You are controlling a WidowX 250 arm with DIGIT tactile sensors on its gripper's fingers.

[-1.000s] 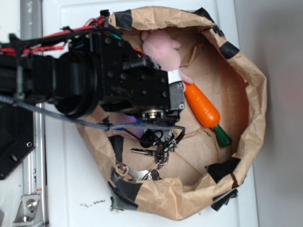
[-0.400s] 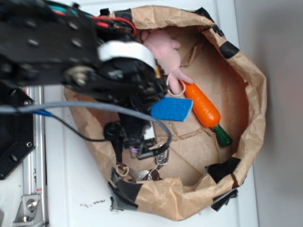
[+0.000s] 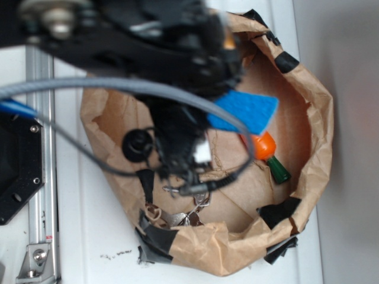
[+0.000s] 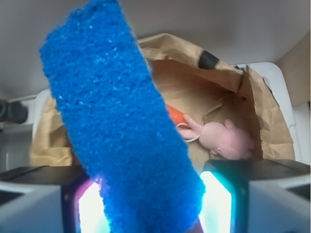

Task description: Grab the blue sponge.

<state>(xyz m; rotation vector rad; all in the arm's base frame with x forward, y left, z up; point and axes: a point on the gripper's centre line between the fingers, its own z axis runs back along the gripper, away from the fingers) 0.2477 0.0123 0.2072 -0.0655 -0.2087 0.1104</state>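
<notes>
Pincer (image 4: 146, 213) clamped on the blue sponge (image 4: 119, 121), 1 finger each side at the bottom of the wrist view, sponge standing up between them and tilted left, filling most of the frame. In the exterior view the gripper (image 3: 204, 97) itself is lost in the blurred black arm; the blue sponge (image 3: 246, 111) sticks out to its right, held up above the brown paper bag (image 3: 314, 136) floor, not touching it. Just under the sponge, the orange toy carrot (image 3: 265, 147) shows only its lower end plus green top, rest hidden by the sponge. Wrist view: carrot (image 4: 175, 114) peeks out beside the sponge edge, pink plush toy (image 4: 226, 138) lies just right of it inside the bag (image 4: 170, 48). Bunch of keys (image 3: 189, 207) at the bag's lower-left inner edge. Grey cable (image 3: 106, 86) loops across the bag from the arm. Bag sits on a white surface (image 3: 89, 225).
</notes>
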